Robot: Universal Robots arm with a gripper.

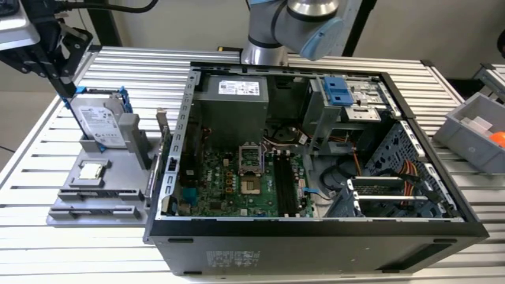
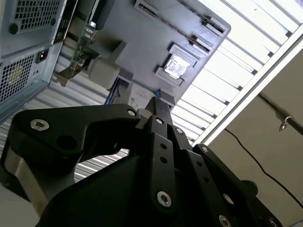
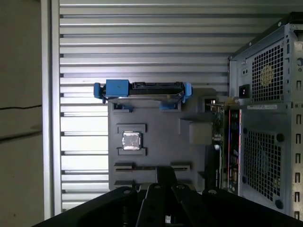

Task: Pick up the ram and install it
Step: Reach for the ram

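We log: open computer case (image 1: 316, 236) | grey fixture (image 1: 71, 177) beside it | gripper (image 1: 68, 94) above the hard drive (image 1: 99, 121), fingers pressed together on nothing | ram (image 3: 147, 166), seemingly the thin dark strip in the fixture's slotted holder, beside the processor chip (image 3: 131, 140).

Your arm (image 1: 264, 29) has silver-grey tubes and a pale blue joint cap (image 1: 323, 32). Your gripper (image 2: 158, 101) is matte black: angular linked bars, dotted with silver screws (image 2: 164, 198) and small round holes. A black cable (image 1: 126, 8) curves away above it.
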